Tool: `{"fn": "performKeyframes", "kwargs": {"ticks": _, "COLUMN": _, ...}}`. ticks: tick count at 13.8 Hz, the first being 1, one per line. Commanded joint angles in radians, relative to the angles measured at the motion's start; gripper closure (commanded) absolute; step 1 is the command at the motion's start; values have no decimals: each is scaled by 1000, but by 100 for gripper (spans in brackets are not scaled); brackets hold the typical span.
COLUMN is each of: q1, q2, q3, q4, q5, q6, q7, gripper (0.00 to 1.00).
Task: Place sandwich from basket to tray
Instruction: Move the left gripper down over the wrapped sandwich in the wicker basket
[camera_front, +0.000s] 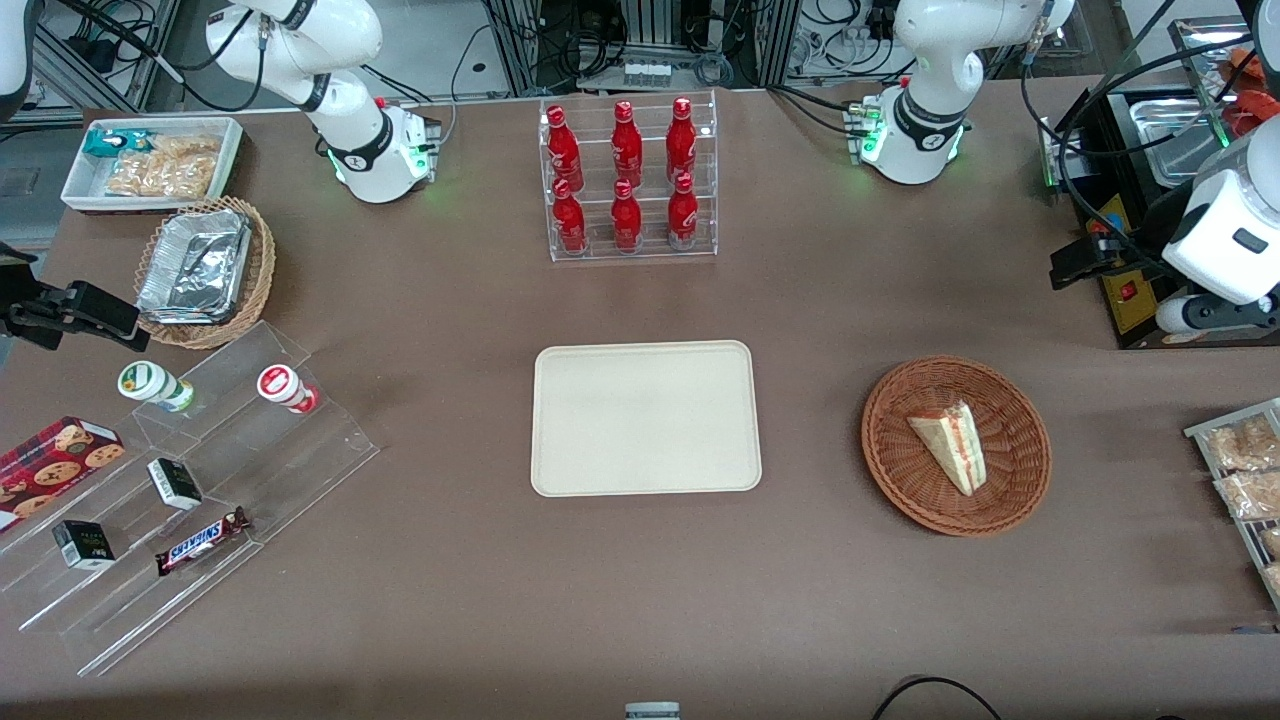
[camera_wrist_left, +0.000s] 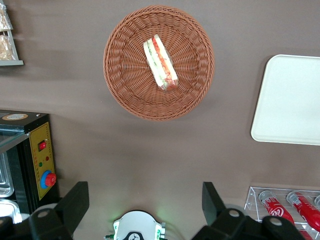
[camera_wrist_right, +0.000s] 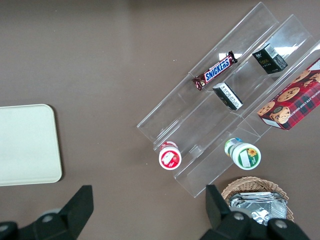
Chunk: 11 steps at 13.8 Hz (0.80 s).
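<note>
The cream tray (camera_front: 645, 418) is seen bare at mid-table; at its 3 o'clock the reddish wicker basket (camera_front: 956, 445) holds the wrapped sandwich (camera_front: 952, 444). High above, the left gripper (camera_wrist_left: 145, 200) is spread wide and empty, its fingertips (camera_wrist_left: 75, 202) in view. A rack of red bottles (camera_front: 628, 180) stands at the tray's 12 o'clock.

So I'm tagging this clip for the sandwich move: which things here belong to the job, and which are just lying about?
Job: sandwich lying in the basket; empty tray beside it; open gripper held high above the table, farther from the front camera than the basket.

Lying about: cola bottles, Snickers bar, cookie box, foil containers.
</note>
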Motion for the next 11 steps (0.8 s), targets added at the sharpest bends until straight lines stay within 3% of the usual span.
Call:
{"fn": "performKeyframes", "kwargs": {"ticks": 1, "q1": 7, "q2": 2, "q3": -5, "q4": 6, "q5": 14, "q6": -7, "q7": 14, "gripper": 0}}
{"fn": "performKeyframes", "kwargs": {"ticks": 5, "q1": 21, "q2": -2, "q3": 2, "q4": 5, "q5": 15, "q6": -13, "q7": 123, "gripper": 0}}
{"fn": "performKeyframes", "kwargs": {"ticks": 11, "q1": 46, "q2": 96, "q3": 4, "q4": -14, "q5": 14, "q6": 2, "q7": 68, "gripper": 0}}
